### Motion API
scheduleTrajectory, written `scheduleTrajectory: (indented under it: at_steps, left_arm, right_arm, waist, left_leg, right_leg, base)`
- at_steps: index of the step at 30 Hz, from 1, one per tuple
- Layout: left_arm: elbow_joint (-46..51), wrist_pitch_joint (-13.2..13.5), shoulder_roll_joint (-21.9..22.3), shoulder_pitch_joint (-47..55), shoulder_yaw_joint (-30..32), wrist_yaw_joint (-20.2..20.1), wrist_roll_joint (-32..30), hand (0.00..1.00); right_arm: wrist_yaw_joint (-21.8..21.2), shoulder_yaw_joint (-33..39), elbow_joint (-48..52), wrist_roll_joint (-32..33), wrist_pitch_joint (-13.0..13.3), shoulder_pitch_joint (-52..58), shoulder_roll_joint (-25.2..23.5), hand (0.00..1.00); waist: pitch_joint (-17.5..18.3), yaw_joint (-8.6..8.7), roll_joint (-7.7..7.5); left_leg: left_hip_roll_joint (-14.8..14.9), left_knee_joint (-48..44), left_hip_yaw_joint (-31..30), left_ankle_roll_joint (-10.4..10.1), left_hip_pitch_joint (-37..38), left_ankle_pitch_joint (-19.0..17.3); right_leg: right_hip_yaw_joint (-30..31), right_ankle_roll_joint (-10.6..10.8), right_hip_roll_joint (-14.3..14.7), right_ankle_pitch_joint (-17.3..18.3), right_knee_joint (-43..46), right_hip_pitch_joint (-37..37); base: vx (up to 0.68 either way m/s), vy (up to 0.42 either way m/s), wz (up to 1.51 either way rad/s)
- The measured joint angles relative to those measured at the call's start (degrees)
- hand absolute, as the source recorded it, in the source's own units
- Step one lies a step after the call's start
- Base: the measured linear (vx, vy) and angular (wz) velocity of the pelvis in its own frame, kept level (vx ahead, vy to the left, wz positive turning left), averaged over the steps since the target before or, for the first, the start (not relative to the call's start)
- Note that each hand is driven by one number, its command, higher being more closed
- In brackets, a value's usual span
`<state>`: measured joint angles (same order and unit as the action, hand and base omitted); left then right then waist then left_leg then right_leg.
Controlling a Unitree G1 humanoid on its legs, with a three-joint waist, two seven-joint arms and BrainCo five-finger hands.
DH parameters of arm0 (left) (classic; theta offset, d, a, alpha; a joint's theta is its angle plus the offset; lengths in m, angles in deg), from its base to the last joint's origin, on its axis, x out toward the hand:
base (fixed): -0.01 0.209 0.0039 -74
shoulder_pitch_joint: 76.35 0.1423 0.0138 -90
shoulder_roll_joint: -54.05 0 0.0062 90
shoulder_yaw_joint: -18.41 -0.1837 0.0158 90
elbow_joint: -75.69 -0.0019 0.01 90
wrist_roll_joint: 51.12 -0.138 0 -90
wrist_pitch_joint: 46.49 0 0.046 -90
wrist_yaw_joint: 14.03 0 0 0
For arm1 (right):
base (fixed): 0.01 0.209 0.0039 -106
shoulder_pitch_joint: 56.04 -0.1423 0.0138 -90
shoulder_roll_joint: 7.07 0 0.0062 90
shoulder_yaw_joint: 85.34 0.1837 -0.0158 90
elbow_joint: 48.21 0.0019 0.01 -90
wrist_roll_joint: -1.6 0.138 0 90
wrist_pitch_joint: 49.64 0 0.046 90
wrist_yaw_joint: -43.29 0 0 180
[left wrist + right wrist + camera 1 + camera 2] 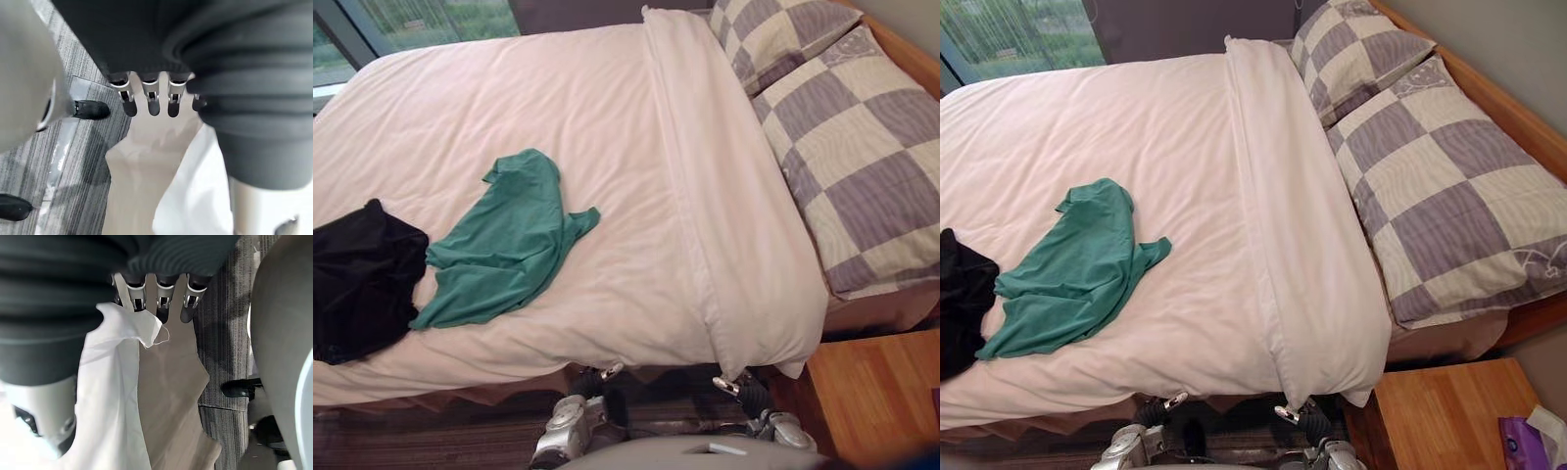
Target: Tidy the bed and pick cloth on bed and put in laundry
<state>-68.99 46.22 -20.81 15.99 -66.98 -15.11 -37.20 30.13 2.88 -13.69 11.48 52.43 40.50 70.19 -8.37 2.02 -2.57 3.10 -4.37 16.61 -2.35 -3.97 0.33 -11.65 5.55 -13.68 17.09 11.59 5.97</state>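
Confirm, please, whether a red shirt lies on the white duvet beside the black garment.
Not quite: the shirt is green, not red, as the left eye view shows. It does lie on the white duvet beside the black garment.

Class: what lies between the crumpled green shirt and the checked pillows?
The white duvet's folded-back band, seen in both eye views, separates the green shirt from the checked pillows.

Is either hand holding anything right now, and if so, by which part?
Left hand is open, holding nothing. Right hand sits at the white duvet corner; whether it grips it cannot be told.
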Motion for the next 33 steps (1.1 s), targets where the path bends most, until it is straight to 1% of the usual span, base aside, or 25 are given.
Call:
scheduleTrajectory:
  at_steps: [2, 3, 5, 6, 7, 8, 9, 11, 12, 14, 18, 19, 20, 21, 22, 23, 24, 25, 26, 27, 28, 29, 30, 32, 33]
  left_arm:
    - [-0.31, -0.23, -1.02, 0.03, -0.77, -1.16, -0.02, 0.0]
    - [-0.55, -0.64, -2.16, 0.08, -2.54, -1.69, -0.05, 0.0]
    - [-1.22, -1.47, -3.19, 0.06, -4.52, -3.06, -0.11, 0.0]
    - [-1.38, -2.21, -3.9, 0.05, -5.27, -3.93, -0.09, 0.0]
    - [-1.46, -2.32, -4.05, 0.06, -5.59, -3.98, -0.09, 0.0]
    - [-1.83, -2.46, -4.65, 0.03, -6.79, -4.06, -0.08, 0.0]
    - [-2.67, -2.5, -5.01, -0.11, -6.91, -4.08, -0.08, 0.0]
    - [-2.95, -2.58, -5.12, -0.17, -6.96, -4.04, -0.05, 0.0]
    - [-2.99, -2.57, -5.04, -0.21, -6.97, -3.95, 0.0, 0.0]
    - [-3.01, -2.45, -5.1, -0.22, -6.95, -3.58, 0.16, 0.0]
    - [-3.89, -2.03, -5.79, 0.13, -6.94, -2.26, 1.32, 0.0]
    - [-4.09, -1.79, -5.84, 0.22, -6.87, -1.48, 1.93, 0.0]
    - [-3.92, -1.08, -5.83, -0.03, -6.77, -0.96, 3.03, 0.0]
    - [-3.62, -0.61, -5.77, -0.17, -6.72, -0.91, 3.16, 0.0]
    - [-2.62, 0.38, -5.56, -0.15, -6.73, -0.81, 3.7, 0.0]
    - [-2.35, 0.81, -5.53, -0.17, -6.76, -0.78, 3.89, 0.0]
    - [-2.34, 1.46, -5.56, -0.65, -6.74, -0.78, 4.13, 0.0]
    - [-2.63, 1.48, -5.42, -0.79, -6.8, -0.8, 4.12, 0.0]
    - [-2.58, 1.79, -5.36, -0.24, -6.72, -1.2, 4.08, 0.0]
    - [-2.44, 2.03, -5.52, 0.02, -6.64, -1.49, 4.03, 0.0]
    - [-2.23, 2.94, -6.18, 0.74, -6.39, -2.48, 3.62, 0.0]
    - [-2.03, 3.38, -6.32, 1.42, -5.53, -3.0, 3.72, 0.0]
    - [-2.68, 4.11, -6.35, 2.3, -5.22, -3.68, 3.68, 0.0]
    - [-3.02, 4.73, -6.3, 2.39, -5.64, -3.98, 3.56, 0.0]
    - [-3.3, 5.07, -6.26, 2.03, -7.02, -5.21, 3.56, 0.0]
  right_arm:
    - [0.33, 0.15, -0.59, 0.09, 0.03, -0.12, -0.23, 0.0]
    - [0.66, 0.24, -0.82, 0.21, 0.03, -0.13, -0.5, 0.0]
    - [0.68, 1.21, -1.51, 0.83, 0.2, -0.6, -0.59, 0.0]
    - [0.41, 1.98, -3.25, 1.27, 0.2, -1.65, -0.62, 0.0]
    - [0.35, 2.13, -3.55, 1.27, 0.2, -1.77, -0.63, 0.0]
    - [0.16, 2.79, -4.38, 1.39, 0.23, -2.06, -0.63, 0.0]
    - [-0.2, 3.47, -4.8, 1.94, 0.58, -2.09, -0.64, 0.0]
    - [-0.34, 3.76, -5.1, 2.45, 1.28, -2.17, -0.59, 0.0]
    - [-0.73, 4.1, -5.1, 2.55, 2.16, -2.19, -0.58, 0.0]
    - [-1.54, 4.73, -5.12, 2.5, 2.81, -2.23, -0.6, 0.0]
    - [-2.39, 4.74, -5.06, 2.28, 3.16, -2.28, -0.59, 0.0]
    - [-2.45, 4.7, -5.0, 2.14, 3.03, -2.36, -0.47, 0.0]
    - [-2.46, 4.7, -4.97, 1.63, 2.93, -2.85, -0.4, 0.0]
    - [-2.48, 4.69, -4.89, 1.09, 2.86, -3.04, -0.27, 0.0]
    - [-2.48, 4.57, -4.61, 0.52, 2.61, -3.38, 0.4, 0.0]
    - [-2.4, 4.55, -4.59, 0.47, 2.54, -3.48, 0.85, 0.0]
    - [-2.34, 4.42, -4.63, 0.8, 2.34, -3.62, 1.44, 0.0]
    - [-2.33, 4.65, -4.59, 1.26, 2.26, -3.92, 1.94, 0.0]
    - [-2.25, 4.92, -4.6, 1.19, 1.91, -3.69, 3.34, 0.0]
    - [-2.37, 5.17, -4.59, 1.16, 1.9, -3.32, 3.19, 0.0]
    - [-2.5, 6.32, -4.6, 1.05, 1.87, -3.16, 3.82, 0.0]
    - [-2.59, 7.18, -4.47, 1.05, 2.03, -3.14, 4.24, 0.0]
    - [-2.72, 8.05, -4.6, 1.05, 2.25, -3.17, 4.97, 0.0]
    - [-3.21, 8.24, -5.1, 1.05, 2.71, -2.96, 5.95, 0.0]
    - [-3.52, 8.6, -5.18, 1.06, 2.73, -2.72, 6.56, 0.0]
  waist:
    - [0.63, 0.27, -0.66]
    - [0.97, 0.38, -1.12]
    - [0.96, 1.04, -0.96]
    - [0.9, 1.52, -1.05]
    - [0.9, 1.58, -1.04]
    - [0.89, 1.65, -0.99]
    - [0.76, 1.79, -0.77]
    - [0.4, 1.86, -0.26]
    - [0.11, 1.95, 0.12]
    - [-0.1, 1.96, 0.4]
    - [-0.67, 1.76, 0.76]
    - [-0.87, 1.8, 0.94]
    - [-1.98, 1.72, 0.8]
    - [-2.43, 1.61, 0.9]
    - [-3.05, 1.39, 1.81]
    - [-3.35, 1.14, 2.17]
    - [-3.94, 0.64, 2.38]
    - [-4.34, 0.81, 3.32]
    - [-4.41, 1.12, 2.48]
    - [-4.16, 1.04, 2.24]
    - [-4.22, 0.64, 2.18]
    - [-4.18, 0.83, 2.16]
    - [-3.96, 1.14, 2.6]
    - [-3.65, 1.59, 3.19]
    - [-3.34, 1.61, 3.76]
  left_leg:
    - [-0.37, 1.32, -0.14, 0.07, 0.22, 0.12]
    - [-1.05, 4.96, -0.24, 0.08, 1.52, 1.82]
    - [-1.51, 10.08, -1.38, -0.04, 3.58, 4.31]
    - [-0.81, 10.08, -2.15, -0.07, 3.97, 4.34]
    - [-0.65, 10.08, -2.3, -0.08, 4.15, 4.35]
    - [-0.04, 10.08, -2.9, -0.09, 5.16, 4.35]
    - [0.52, 10.09, -2.93, -0.09, 6.11, 4.35]
    - [1.13, 10.09, -2.65, -0.09, 6.9, 4.34]
    - [1.28, 10.1, -2.15, -0.12, 6.99, 4.32]
    - [1.35, 10.09, -0.79, -0.17, 7.01, 4.27]
    - [1.09, 10.01, 1.99, -0.41, 8.8, 4.07]
    - [0.86, 8.67, 2.1, -0.39, 8.72, 2.53]
    - [1.04, 2.6, 1.86, -0.04, 6.22, -0.53]
    - [1.32, -1.27, 1.57, -0.07, 4.19, -1.97]
    - [2.55, -9.11, 0.89, -0.24, -0.1, -5.27]
    - [3.17, -12.31, 0.57, 0.0, -2.07, -7.14]
    - [2.88, -14.34, 0.45, 0.76, -3.7, -8.36]
    - [3.01, -14.46, -0.15, 0.95, -4.06, -8.25]
    - [1.65, -11.56, 0.34, -0.39, -3.88, -7.58]
    - [1.34, -12.6, 0.4, 0.23, -3.82, -7.86]
    - [2.4, -20.47, -3.08, 1.89, -6.14, -9.18]
    - [4.12, -24.7, -5.45, 1.38, -6.52, -10.24]
    - [7.39, -26.09, -8.7, -0.14, -5.82, -11.14]
    - [10.74, -23.49, -13.86, -0.74, -4.12, -10.8]
    - [10.83, -20.7, -15.86, -3.81, -2.8, -11.83]
  right_leg:
    - [-0.17, 0.63, -0.22, -1.0, -1.63, 0.66]
    - [-0.35, 1.38, -0.28, -1.69, -2.07, 0.61]
    - [-1.47, 1.87, 0.5, -3.1, -2.17, 0.78]
    - [-1.91, 1.71, 1.35, -4.44, -1.55, 1.21]
    - [-1.91, 1.57, 1.53, -4.73, -1.29, 1.34]
    - [-1.86, 1.39, 2.1, -5.71, -0.24, 1.87]
    - [-1.85, 0.69, 2.66, -6.73, 0.88, 2.47]
    - [-1.74, 0.21, 3.14, -8.29, 2.08, 2.49]
    - [-1.7, -0.07, 3.15, -8.89, 2.91, 2.02]
    - [-1.22, -0.17, 2.98, -9.61, 3.69, 0.88]
    - [-0.23, 0.15, 2.7, -11.18, -0.15, 2.66]
    - [-0.3, 0.2, 2.34, -11.19, -2.12, 3.74]
    - [-0.41, 0.36, 1.63, -11.04, -3.79, 4.64]
    - [-0.52, 0.5, 1.36, -10.88, -4.29, 4.71]
    - [-1.35, 0.93, 1.31, -10.14, -5.27, 4.62]
    - [-1.88, 1.36, 1.02, -8.45, -5.39, 4.39]
    - [-1.89, 1.79, 0.08, -5.14, -5.02, 4.05]
    - [-2.08, 1.69, 0.04, -5.13, -3.99, 3.39]
    - [-2.05, 1.05, -1.83, -4.1, -1.74, 1.69]
    - [-2.07, 0.96, -2.82, -4.09, -1.32, 0.87]
    - [-0.8, 1.45, -4.0, -4.46, 0.21, -0.34]
    - [0.04, 1.87, -4.64, -4.68, 1.15, -1.03]
    - [1.35, 2.42, -4.97, -4.94, 2.04, -1.87]
    - [3.03, 4.03, -5.69, -5.46, 3.64, -3.91]
    - [3.43, 6.0, -7.0, -6.16, 3.84, -4.9]
  base:
    - [0.14, 0.006, 0.06]
    - [0.14, -0.01, 0.09]
    - [0.15, -0.013, 0.2]
    - [0.16, -0.015, 0.27]
    - [0.16, -0.018, 0.22]
    - [0.1, -0.02, 0.13]
    - [0.11, -0.017, 0.13]
    - [0.08, 0.006, 0.03]
    - [0.06, 0.025, -0.06]
    - [0.04, 0.04, -0.22]
    - [0.02, 0.03, -0.45]
    - [-0.03, -0.001, -0.3]
    - [-0.06, -0.005, -0.24]
    - [-0.12, -0.006, -0.11]
    - [-0.15, 0.002, -0.05]
    - [-0.18, 0.019, -0.04]
    - [-0.16, 0.034, 0.04]
    - [-0.21, 0.116, 0.13]
    - [-0.16, 0.126, 0.18]
    - [-0.15, 0.137, -0.05]
    - [-0.03, 0.064, -0.24]
    - [-0.03, 0.153, -0.41]
    - [0.01, 0.195, -0.3]
    - [0.03, 0.352, -0.26]
    - [0.04, 0.491, -0.14]
